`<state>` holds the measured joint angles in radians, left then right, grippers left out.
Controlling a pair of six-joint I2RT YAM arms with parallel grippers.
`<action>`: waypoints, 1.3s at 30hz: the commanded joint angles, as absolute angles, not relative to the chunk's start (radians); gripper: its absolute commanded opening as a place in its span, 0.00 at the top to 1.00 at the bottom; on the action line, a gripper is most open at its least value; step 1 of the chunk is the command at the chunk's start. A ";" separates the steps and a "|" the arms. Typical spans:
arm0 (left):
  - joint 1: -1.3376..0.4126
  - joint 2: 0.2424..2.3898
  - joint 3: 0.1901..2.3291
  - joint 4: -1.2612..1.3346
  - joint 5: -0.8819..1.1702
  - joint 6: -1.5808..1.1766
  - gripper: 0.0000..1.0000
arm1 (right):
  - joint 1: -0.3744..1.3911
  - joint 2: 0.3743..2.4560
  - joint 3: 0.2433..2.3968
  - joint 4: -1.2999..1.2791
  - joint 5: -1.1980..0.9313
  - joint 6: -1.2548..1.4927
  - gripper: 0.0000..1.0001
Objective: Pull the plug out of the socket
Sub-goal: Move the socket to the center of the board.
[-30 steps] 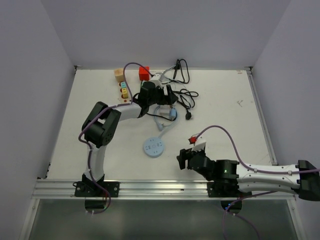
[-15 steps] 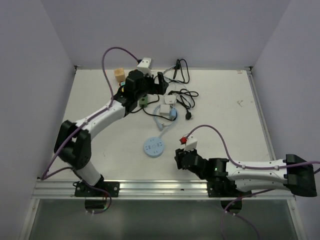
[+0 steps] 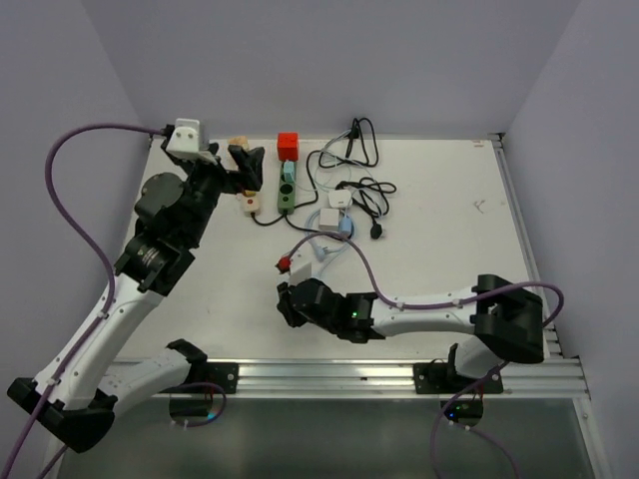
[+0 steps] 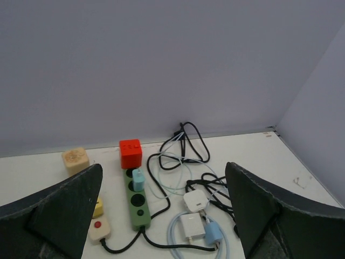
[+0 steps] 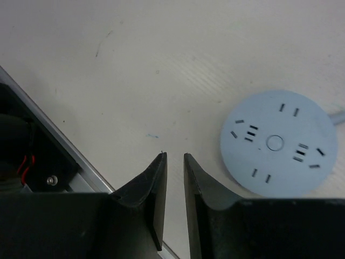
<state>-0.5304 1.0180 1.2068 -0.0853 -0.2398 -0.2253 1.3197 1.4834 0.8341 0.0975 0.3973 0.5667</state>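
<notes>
A light blue plug point(image 4: 138, 179) stands in the green socket strip point(image 4: 136, 200) just below a red cube point(image 4: 130, 153); from above, the plug point(image 3: 288, 177) sits at the far end of the strip point(image 3: 286, 196). My left gripper point(image 4: 164, 167) is open wide, raised above the table and back from the strip, with nothing between its fingers. In the top view the left gripper point(image 3: 247, 162) hangs left of the strip. My right gripper point(image 5: 173, 155) is low over bare table near the front rail, its jaws a narrow gap apart and empty.
A round blue socket disc point(image 5: 277, 143) lies right of the right jaws. A cream strip point(image 4: 99, 229), a wooden cube point(image 4: 75, 159), two white adapters point(image 4: 195, 200), a blue adapter point(image 4: 213, 233) and tangled black cables point(image 3: 364, 190) surround the green strip. The front rail point(image 5: 70, 172) is close.
The left arm lifted and swung left, away from the green strip, jaws fully open. The right arm slid left along the front edge over the round disc, its jaws closing to a narrow gap.
</notes>
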 commanded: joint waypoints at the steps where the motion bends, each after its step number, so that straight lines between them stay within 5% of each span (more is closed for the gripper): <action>1: -0.528 0.915 1.102 -0.170 -0.396 -0.138 0.01 | 1.318 1.647 0.970 0.132 0.298 0.555 0.75; 16: -0.529 0.660 0.795 -0.046 -0.505 -0.123 0.00 | 1.307 1.924 1.216 -0.152 0.520 0.554 0.60; 39: -0.577 0.638 0.775 -0.044 -0.503 -0.104 0.01 | 0.963 1.619 0.815 -0.141 0.546 0.571 0.44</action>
